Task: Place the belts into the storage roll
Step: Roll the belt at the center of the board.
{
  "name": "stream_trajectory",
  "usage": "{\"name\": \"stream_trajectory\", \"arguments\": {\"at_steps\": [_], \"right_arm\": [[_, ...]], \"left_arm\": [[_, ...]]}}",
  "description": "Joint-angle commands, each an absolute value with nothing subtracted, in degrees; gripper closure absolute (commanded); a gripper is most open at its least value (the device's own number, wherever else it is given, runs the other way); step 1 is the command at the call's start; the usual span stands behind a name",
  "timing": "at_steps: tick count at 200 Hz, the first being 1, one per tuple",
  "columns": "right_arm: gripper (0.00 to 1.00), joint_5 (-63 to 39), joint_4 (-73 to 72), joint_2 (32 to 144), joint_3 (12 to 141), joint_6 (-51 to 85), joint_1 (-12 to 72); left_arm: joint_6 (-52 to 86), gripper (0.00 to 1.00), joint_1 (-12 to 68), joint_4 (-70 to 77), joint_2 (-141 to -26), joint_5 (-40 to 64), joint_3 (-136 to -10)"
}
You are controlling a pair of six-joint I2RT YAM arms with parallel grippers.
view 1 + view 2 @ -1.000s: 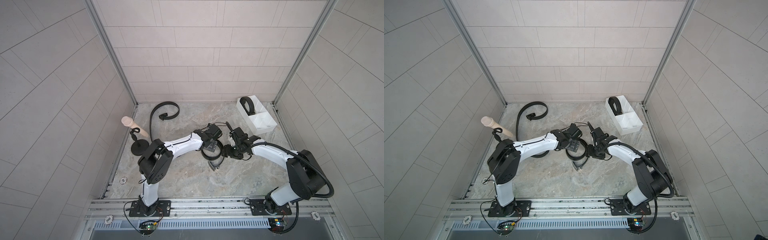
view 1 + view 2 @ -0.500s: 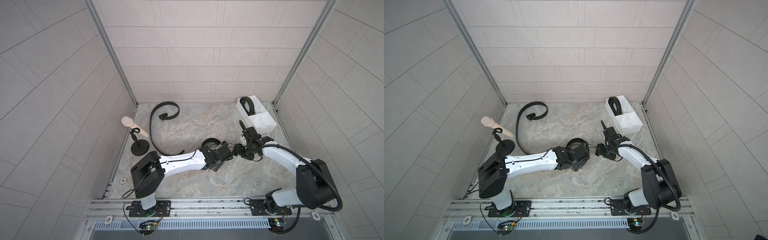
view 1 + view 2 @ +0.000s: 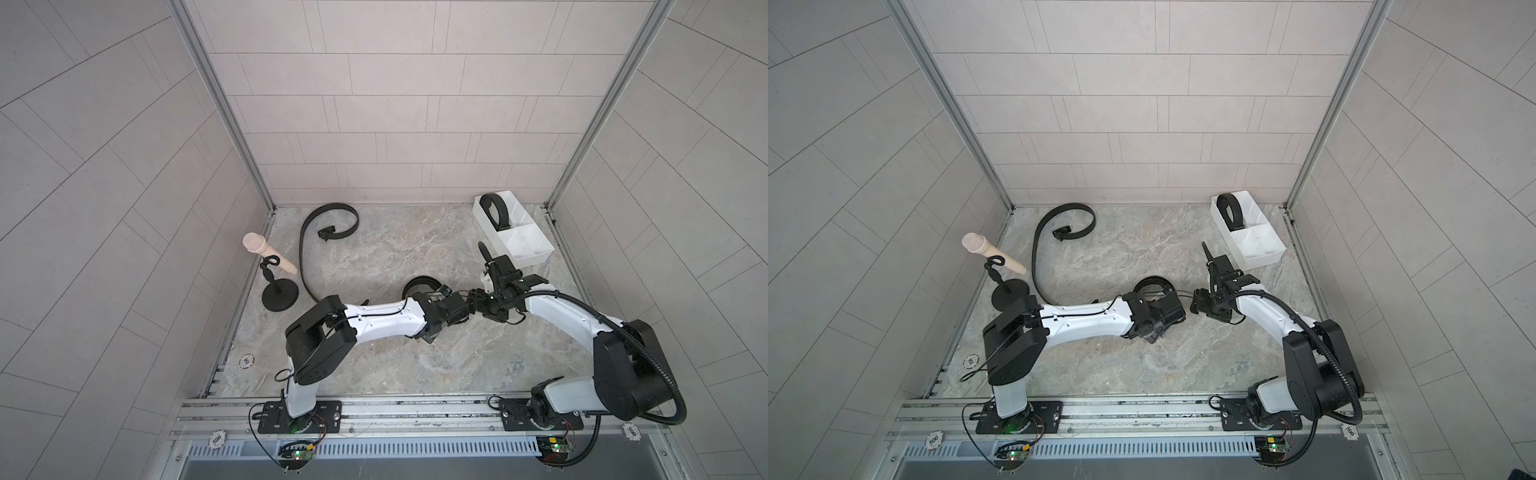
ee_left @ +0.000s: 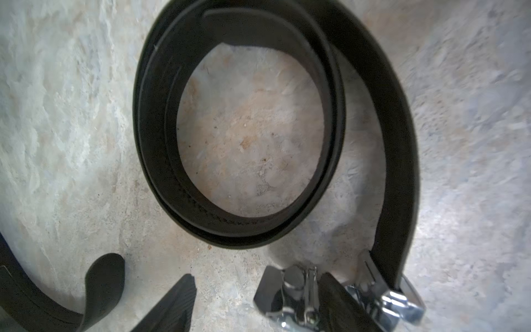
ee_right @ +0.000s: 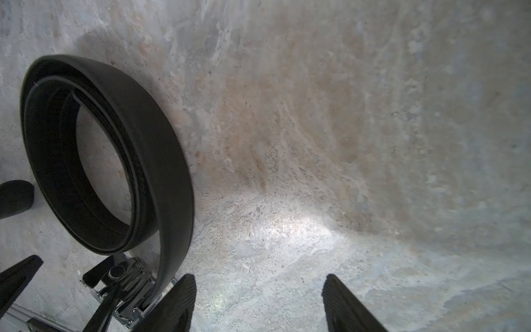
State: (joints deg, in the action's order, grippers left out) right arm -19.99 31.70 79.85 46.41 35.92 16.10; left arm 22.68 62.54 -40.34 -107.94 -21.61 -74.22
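Note:
A coiled black belt (image 4: 238,120) lies on the stone floor at mid-table (image 3: 419,283), half hidden under my left wrist. My left gripper (image 4: 257,287) hangs over its silvery buckle (image 4: 301,284). The jaws are open, the buckle sits by one finger (image 4: 342,304) and stands apart from the other. My right gripper (image 5: 258,290) is open just right of the coil (image 5: 109,161), with bare floor between its fingers. A second coiled belt (image 3: 494,212) stands in the white storage roll (image 3: 534,257) at the back right. A third belt (image 3: 305,249) lies in a loose curve at the back left.
A black round-based stand with a beige peg (image 3: 276,291) stands by the left wall. The loose belt's tip (image 4: 105,276) reaches close to my left gripper. Both wrists meet near mid-table (image 3: 1187,309). Tiled walls close in three sides.
My left arm has drawn back and now reaches the coiled belt from the front left, its jaws narrower than before. My right gripper has drawn back a little to the right.

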Motion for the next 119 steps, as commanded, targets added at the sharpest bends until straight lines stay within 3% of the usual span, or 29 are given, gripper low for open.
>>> {"name": "stream_trajectory", "arguments": {"at_steps": [1,27,86,119], "right_arm": [[0.27,-19.6,32.4,78.2,46.2,35.9,16.1],[0.26,-19.6,32.4,77.9,46.1,36.0,16.1],[0.25,-19.1,33.2,77.4,45.9,35.6,16.0],[0.24,-19.1,33.8,76.6,45.4,35.2,15.1]], "left_arm": [[26.7,0.30,60.1,-44.3,-106.2,-21.7,-71.3],[27.6,0.29,58.6,-44.7,-103.7,-22.3,-69.6],[14.7,0.00,63.1,-36.4,-99.1,-20.2,-72.3],[5.5,0.00,64.5,-34.3,-101.6,-13.4,-75.3]]}}
